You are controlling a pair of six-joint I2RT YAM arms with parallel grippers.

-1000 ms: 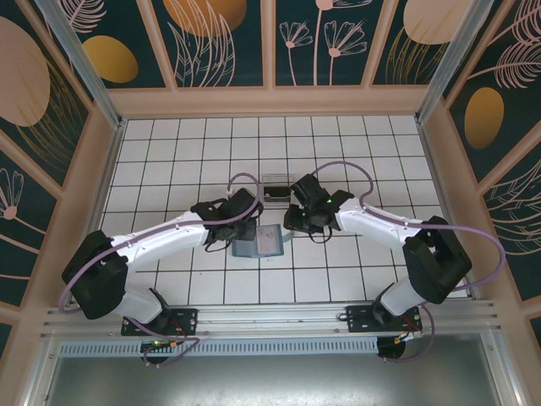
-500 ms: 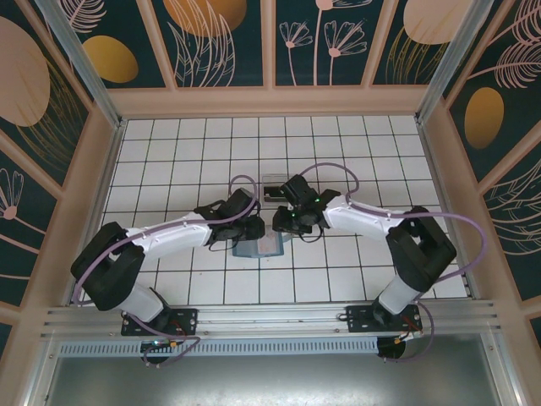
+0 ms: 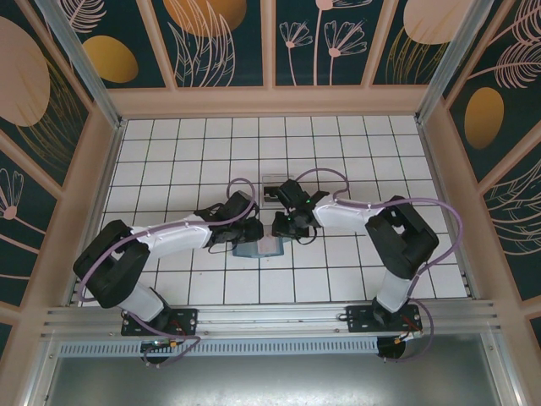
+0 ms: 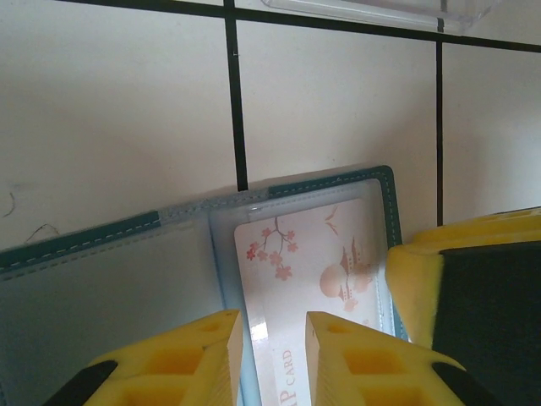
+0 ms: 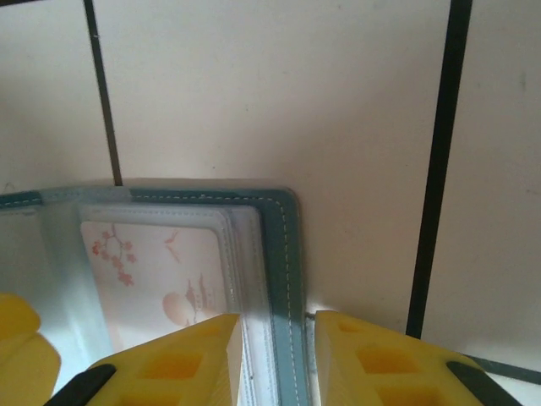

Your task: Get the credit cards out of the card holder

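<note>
The teal card holder [image 3: 256, 249] lies open on the tiled floor between both arms. In the left wrist view the card holder [image 4: 101, 279] shows a pale pink credit card [image 4: 313, 254] with blossom print in its right pocket. My left gripper [image 4: 273, 338] stands narrowly open, its fingers astride the card's left edge. My right gripper [image 5: 277, 347] is narrowly open too, astride the card holder's [image 5: 283, 245] right edge, one finger over the pocket and one over the floor. The credit card [image 5: 161, 271] sits just left of it. From above, the left gripper [image 3: 256, 233] and right gripper [image 3: 279, 230] nearly meet.
A clear plastic box [image 3: 272, 188] stands about one tile beyond the holder, and its edge [image 4: 372, 8] shows at the top of the left wrist view. White tiled floor surrounds the holder, with patterned walls at the sides and back.
The right gripper has moved left onto the holder's right edge. The left gripper has shifted in over the card. Both jaws have narrowed a little.
</note>
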